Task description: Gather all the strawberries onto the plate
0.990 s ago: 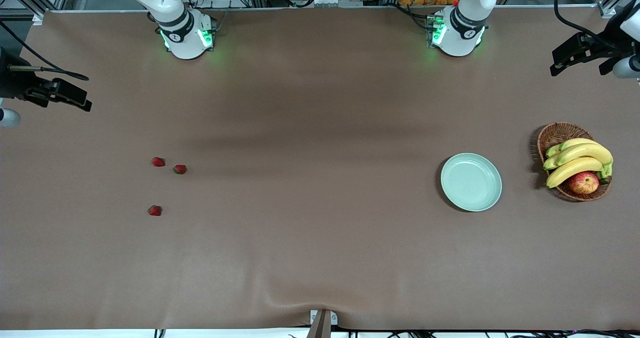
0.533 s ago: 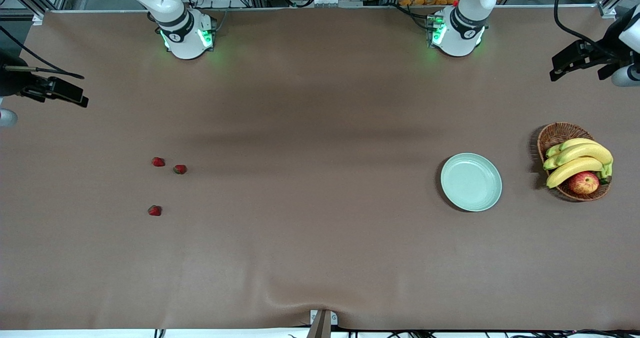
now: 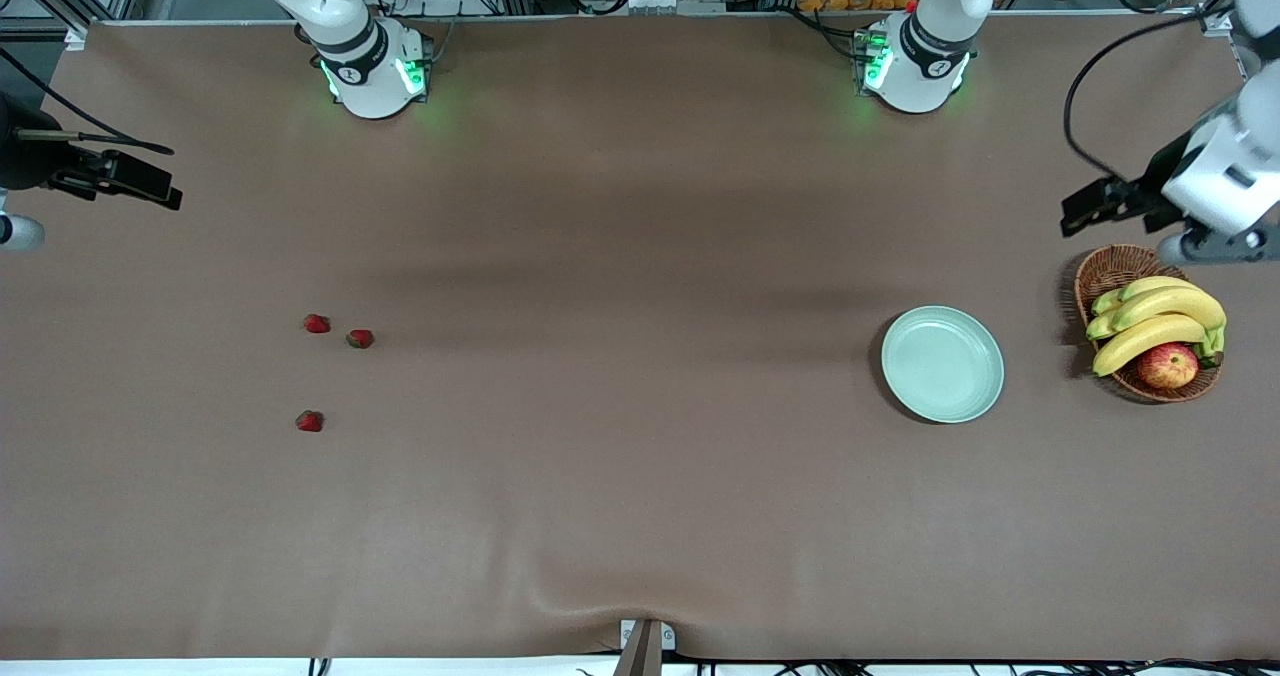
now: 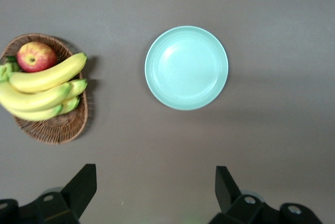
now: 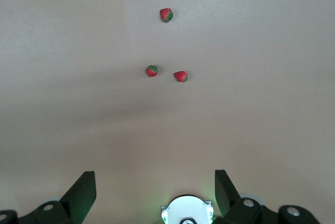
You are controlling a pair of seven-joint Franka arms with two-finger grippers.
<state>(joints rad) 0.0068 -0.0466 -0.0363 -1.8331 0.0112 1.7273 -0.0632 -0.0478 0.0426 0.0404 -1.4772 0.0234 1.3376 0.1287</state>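
Note:
Three tiny red strawberries lie on the brown table toward the right arm's end: two close together (image 3: pixel 316 324) (image 3: pixel 359 338) and one nearer the front camera (image 3: pixel 309 421). They also show in the right wrist view (image 5: pixel 152 70) (image 5: pixel 180 76) (image 5: pixel 166 14). The pale mint-green plate (image 3: pixel 942 363) (image 4: pixel 186 67) lies empty toward the left arm's end. My right gripper (image 3: pixel 150 191) (image 5: pixel 155 182) is open and empty, high over the table's edge, well apart from the berries. My left gripper (image 3: pixel 1090 206) (image 4: pixel 155 182) is open and empty, high over the table beside the basket.
A brown wicker basket (image 3: pixel 1108 268) (image 4: pixel 49 124) with bananas (image 3: pixel 1150 321) and a red-yellow apple (image 3: pixel 1167 365) stands beside the plate at the left arm's end. The arms' bases (image 3: pixel 375 71) (image 3: pixel 915 61) stand along the table's back edge.
My left gripper has come down some way near the basket. My right gripper has barely shifted. Strawberries and plate have not moved.

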